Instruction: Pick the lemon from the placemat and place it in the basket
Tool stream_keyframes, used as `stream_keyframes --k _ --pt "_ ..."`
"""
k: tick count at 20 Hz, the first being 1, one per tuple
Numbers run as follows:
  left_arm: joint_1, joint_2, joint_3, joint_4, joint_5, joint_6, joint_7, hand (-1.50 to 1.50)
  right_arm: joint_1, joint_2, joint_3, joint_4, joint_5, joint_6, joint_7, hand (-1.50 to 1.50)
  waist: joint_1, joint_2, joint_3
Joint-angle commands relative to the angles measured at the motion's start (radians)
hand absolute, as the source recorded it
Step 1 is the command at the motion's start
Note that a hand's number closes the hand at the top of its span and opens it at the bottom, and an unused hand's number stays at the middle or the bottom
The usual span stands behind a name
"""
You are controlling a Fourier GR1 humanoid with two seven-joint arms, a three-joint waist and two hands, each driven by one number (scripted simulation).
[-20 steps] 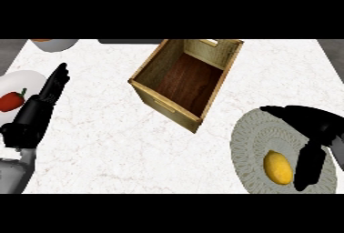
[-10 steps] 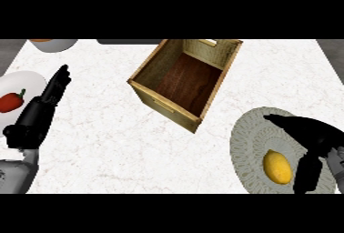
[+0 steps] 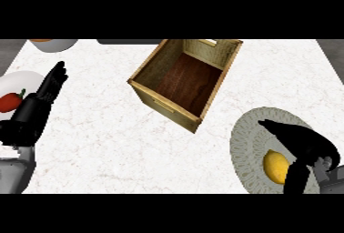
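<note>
Now the lemon [image 3: 275,166] lies just beside the right hand [image 3: 306,148].

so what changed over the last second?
The right hand has come lower over the placemat, still open beside the lemon: thumb at its right edge, fingers stretched out beyond it, and it hasn't clearly gripped yet. The lemon hasn't moved. The basket stays put and holds nothing, and the left hand rests open at the left edge, as before.
</note>
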Motion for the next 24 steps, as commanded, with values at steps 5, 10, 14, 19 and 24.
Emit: stream_keyframes --k 5,10,14,19,24 --pt "-0.046 -0.058 0.051 0.051 -0.064 -0.030 0.001 0.00 0.046 0.082 -0.093 -0.001 0.078 0.079 -0.031 -1.50 -0.003 0.000 0.000" --pt "0.039 -0.074 0.048 -0.022 -0.077 -0.071 -0.017 0.00 0.154 0.113 -0.066 -0.023 0.198 0.025 -0.100 -1.50 -0.001 -0.001 0.000" --pt "0.036 -0.070 0.091 -0.061 -0.075 -0.097 0.016 0.00 0.095 0.151 -0.101 0.121 0.260 0.031 -0.161 -1.50 0.003 0.000 0.000" --pt "0.006 -0.137 0.069 -0.033 -0.148 -0.063 0.015 0.00 0.129 0.178 -0.126 0.135 0.320 0.038 -0.201 -1.50 -0.001 0.000 0.000" --pt "-0.004 -0.126 0.118 -0.030 -0.127 -0.110 0.032 0.00 0.204 0.201 -0.153 0.109 0.343 0.027 -0.248 1.50 -0.002 0.000 0.000"
